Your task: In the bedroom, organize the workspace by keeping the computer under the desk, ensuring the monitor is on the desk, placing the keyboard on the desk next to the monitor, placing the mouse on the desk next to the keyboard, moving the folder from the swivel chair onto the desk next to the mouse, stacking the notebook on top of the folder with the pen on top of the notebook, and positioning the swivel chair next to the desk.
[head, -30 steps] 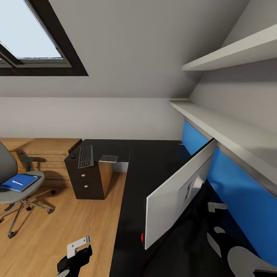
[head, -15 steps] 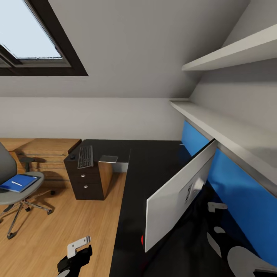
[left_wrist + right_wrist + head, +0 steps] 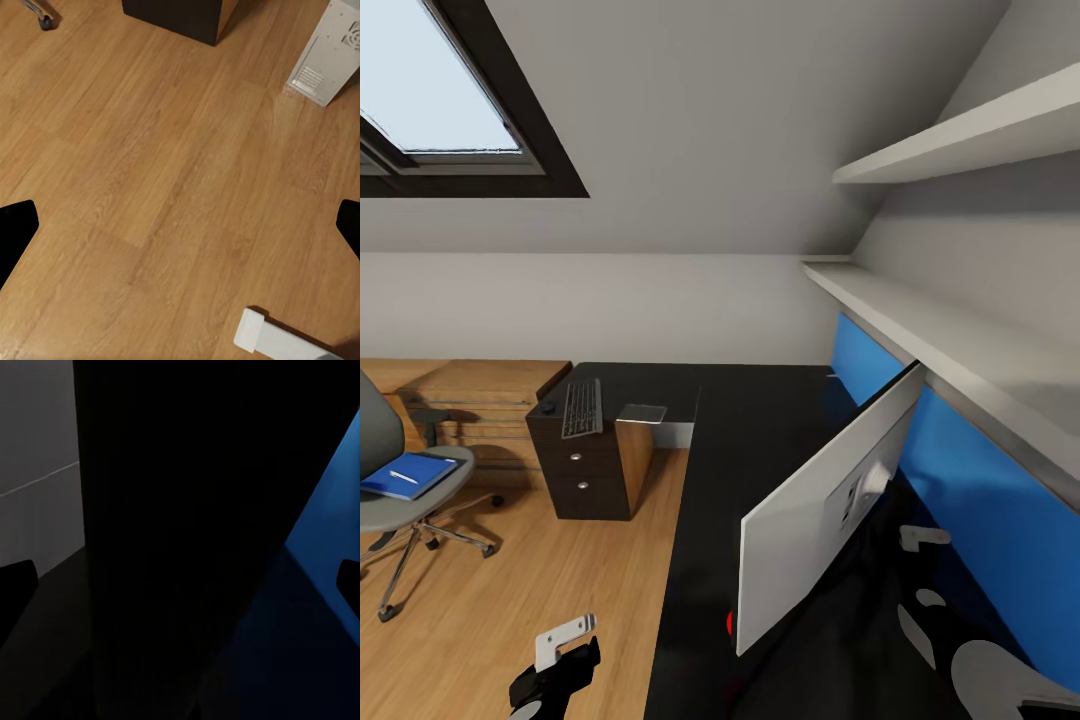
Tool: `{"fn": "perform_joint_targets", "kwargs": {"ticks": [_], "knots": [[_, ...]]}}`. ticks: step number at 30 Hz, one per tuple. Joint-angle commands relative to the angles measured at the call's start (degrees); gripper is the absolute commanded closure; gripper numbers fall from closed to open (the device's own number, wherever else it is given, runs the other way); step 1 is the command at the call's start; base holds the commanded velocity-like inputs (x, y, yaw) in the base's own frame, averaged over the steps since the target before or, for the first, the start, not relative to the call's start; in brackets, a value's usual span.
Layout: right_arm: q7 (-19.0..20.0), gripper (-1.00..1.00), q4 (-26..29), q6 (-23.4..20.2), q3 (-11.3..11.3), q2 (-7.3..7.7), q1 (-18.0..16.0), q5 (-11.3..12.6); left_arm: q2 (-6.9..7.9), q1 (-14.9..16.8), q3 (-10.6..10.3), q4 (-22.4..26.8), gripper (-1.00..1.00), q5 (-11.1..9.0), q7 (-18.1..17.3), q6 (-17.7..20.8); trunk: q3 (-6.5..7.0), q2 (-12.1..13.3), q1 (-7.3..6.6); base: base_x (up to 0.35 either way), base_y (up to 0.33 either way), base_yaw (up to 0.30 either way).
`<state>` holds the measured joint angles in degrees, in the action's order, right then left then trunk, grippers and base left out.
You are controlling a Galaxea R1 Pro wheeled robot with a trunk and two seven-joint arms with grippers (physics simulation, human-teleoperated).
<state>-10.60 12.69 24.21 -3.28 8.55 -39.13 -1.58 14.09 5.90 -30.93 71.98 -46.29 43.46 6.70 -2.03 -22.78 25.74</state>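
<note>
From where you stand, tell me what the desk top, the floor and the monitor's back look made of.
Desk: glossy black top, probably lacquer or laminate, showing faint reflections. Floor: light wood planks or wood-look laminate, with visible grain and seams. Monitor: smooth matte silver-white back, likely plastic, perhaps painted metal.

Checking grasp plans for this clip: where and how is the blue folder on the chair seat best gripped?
Probably by the folder's front edge, which lies close to the swivel chair seat's rim, approached low from the open floor side. It lies flat on the padded seat, so only a thin edge offers purchase. The pen rests loose on top, so lift level.
</note>
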Motion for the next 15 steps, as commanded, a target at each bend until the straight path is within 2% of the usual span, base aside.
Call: {"fn": "perform_joint_targets", "kwargs": {"ticks": [1, 12, 13, 15], "knots": [[0.05, -1.00, -0.05, 0.22, -0.32, -0.02, -0.06, -0.17, 0.06, 0.08, -0.15, 0.09, -1.00, -0.12, 0.40, 0.25, -0.14, -0.14, 0.04, 0.000, 0.000, 0.000], [0.05, -1.00, -0.04, 0.30, -0.32, -0.02, -0.06, -0.12, 0.06, 0.08, -0.17, 0.09, -1.00, -0.12, 0.40, 0.25, -0.14, -0.14, 0.04, 0.000, 0.000, 0.000], [0.05, 1.00, -0.04, 0.30, -0.32, -0.02, -0.06, -0.12, 0.06, 0.08, -0.18, 0.09, -1.00, -0.12, 0.40, 0.25, -0.14, -0.14, 0.04, 0.000, 0.000, 0.000], [0.05, 1.00, -0.04, 0.32, -0.32, -0.02, -0.06, -0.10, 0.06, 0.08, -0.18, 0.09, -1.00, -0.12, 0.40, 0.24, -0.14, -0.14, 0.04, 0.000, 0.000, 0.000]]}}
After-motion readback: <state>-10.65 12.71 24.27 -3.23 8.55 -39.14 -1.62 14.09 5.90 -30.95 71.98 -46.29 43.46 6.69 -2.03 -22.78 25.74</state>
